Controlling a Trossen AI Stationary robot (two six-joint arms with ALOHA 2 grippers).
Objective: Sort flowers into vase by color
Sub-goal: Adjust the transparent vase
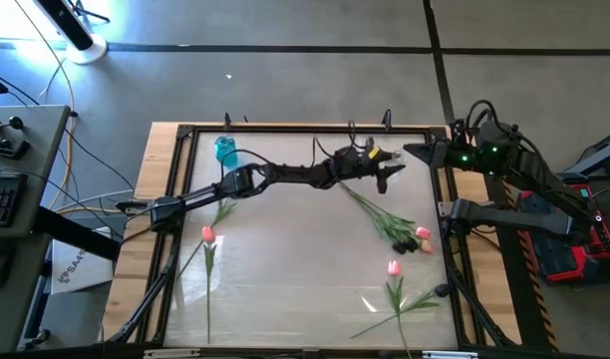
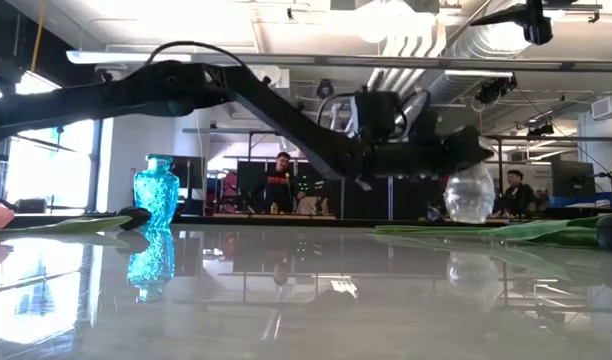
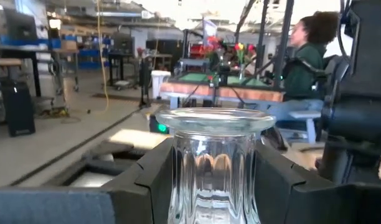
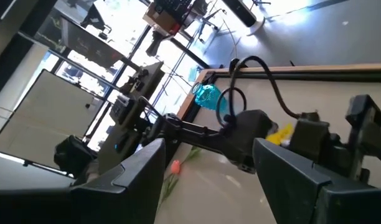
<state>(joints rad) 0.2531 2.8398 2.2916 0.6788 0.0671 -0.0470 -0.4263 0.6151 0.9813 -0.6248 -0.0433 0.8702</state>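
Two fingers of the left gripper point(image 3: 215, 180) stood around the clear glass vase point(image 3: 214, 163), closed on it near the table's far right edge. To do the step well, it should keep the vase upright. The pink tulips point(image 1: 395, 267) lay loose on the table, and the right gripper point(image 4: 209, 180) waited open at the right edge.

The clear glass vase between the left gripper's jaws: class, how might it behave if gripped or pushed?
The clear glass vase is likely slippery: its ribbed glass looks smooth and glossy. It probably breaks if dropped, being thin-rimmed glass. It looks tall with a narrow neck, so a push high up may tip it.
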